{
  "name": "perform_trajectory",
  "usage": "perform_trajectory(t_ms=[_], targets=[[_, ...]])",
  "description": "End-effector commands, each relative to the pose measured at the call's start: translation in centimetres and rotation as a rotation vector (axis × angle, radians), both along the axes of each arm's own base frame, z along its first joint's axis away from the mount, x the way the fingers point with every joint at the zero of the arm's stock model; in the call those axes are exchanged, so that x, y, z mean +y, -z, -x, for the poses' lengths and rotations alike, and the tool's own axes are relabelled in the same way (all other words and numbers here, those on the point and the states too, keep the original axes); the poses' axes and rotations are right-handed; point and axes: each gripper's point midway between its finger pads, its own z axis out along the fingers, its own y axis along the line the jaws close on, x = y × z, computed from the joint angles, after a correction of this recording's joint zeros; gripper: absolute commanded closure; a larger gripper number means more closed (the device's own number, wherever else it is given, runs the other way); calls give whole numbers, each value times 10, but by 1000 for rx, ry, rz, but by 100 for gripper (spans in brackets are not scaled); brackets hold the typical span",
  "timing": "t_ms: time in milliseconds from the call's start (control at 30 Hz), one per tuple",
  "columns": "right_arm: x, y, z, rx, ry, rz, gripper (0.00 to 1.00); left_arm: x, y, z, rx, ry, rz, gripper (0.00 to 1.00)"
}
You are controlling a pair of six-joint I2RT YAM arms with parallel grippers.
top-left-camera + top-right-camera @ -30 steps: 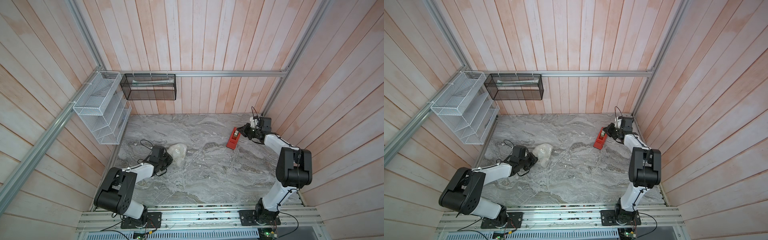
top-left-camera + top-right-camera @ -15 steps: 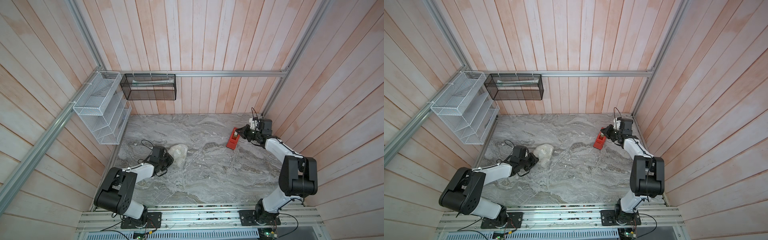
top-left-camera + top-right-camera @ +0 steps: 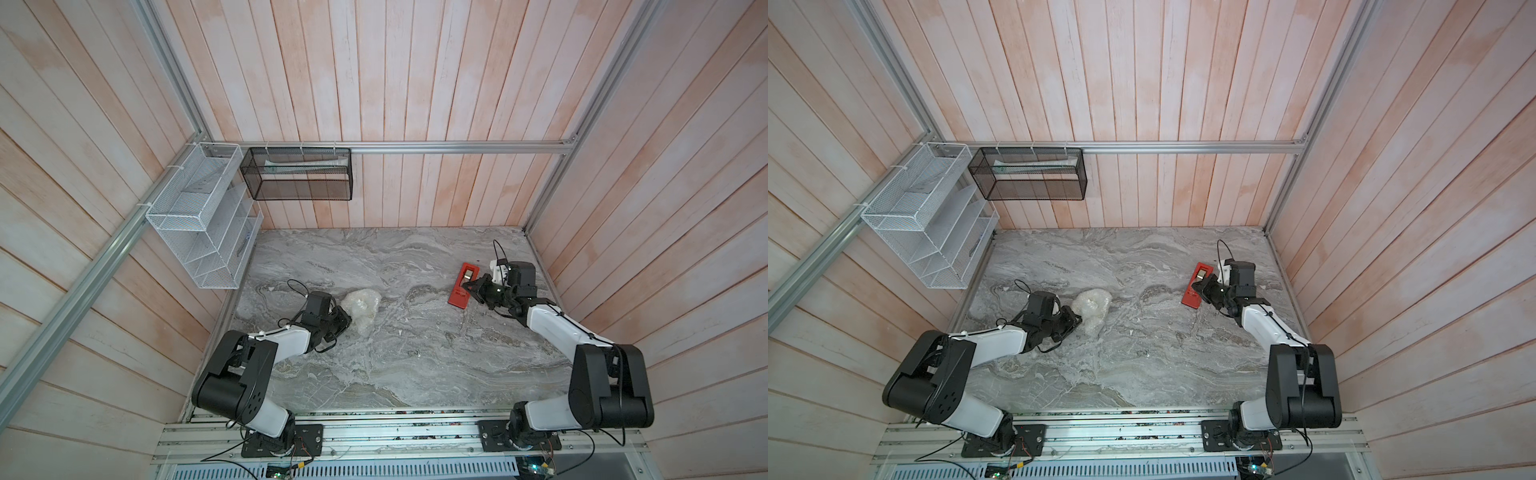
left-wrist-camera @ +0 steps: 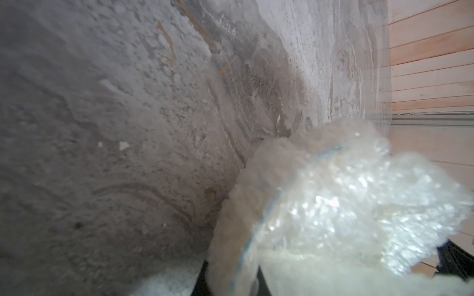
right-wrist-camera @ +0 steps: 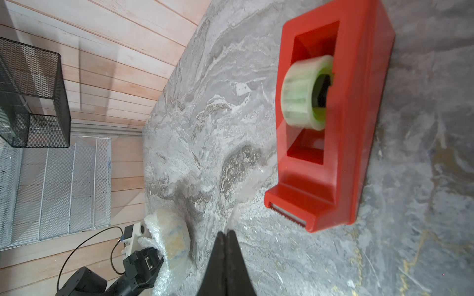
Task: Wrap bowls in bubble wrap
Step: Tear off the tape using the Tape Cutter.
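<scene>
The bowl (image 5: 174, 235) lies at the left of the marble table, bundled in crinkly bubble wrap (image 3: 360, 309) (image 3: 1092, 309) (image 4: 333, 205); faint blue and yellow show through. My left gripper (image 3: 347, 322) (image 3: 1077, 320) (image 4: 230, 279) is shut on the bundle's near edge, over the wrapped rim. At the right, my right gripper (image 3: 466, 286) (image 3: 1196, 284) (image 5: 227, 232) is shut beside the red tape dispenser (image 3: 457, 297) (image 3: 1192, 299) (image 5: 359, 128), just off its cutter end. A faint clear strip of tape runs from the roll to the pinched tips.
A white wire rack (image 3: 199, 232) hangs on the left wall and a black mesh basket (image 3: 299, 174) on the back wall. Wood walls close in three sides of the grey marble table (image 3: 415, 353).
My right arm has drawn back toward the near side along the dispenser, jaws staying shut. The left arm and the wrapped bowl have shifted slightly to the right.
</scene>
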Motion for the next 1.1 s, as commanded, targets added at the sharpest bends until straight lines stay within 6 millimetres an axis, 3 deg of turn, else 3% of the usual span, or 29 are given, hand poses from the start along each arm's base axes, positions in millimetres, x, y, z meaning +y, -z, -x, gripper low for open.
perform_trajectory(t_ms=[0, 667, 967, 1067], targets=[[2, -17, 3, -52, 8, -11, 100, -12, -17, -11, -81, 41, 40, 89], [5, -68, -8, -162, 3, -11, 100, -10, -11, 1, -74, 42, 40, 89], [9, -72, -9, -171, -13, -23, 100, -10, -11, 2, -73, 42, 37, 89], [15, -69, 0, -156, -27, -33, 100, -11, -12, 2, -75, 46, 35, 89]])
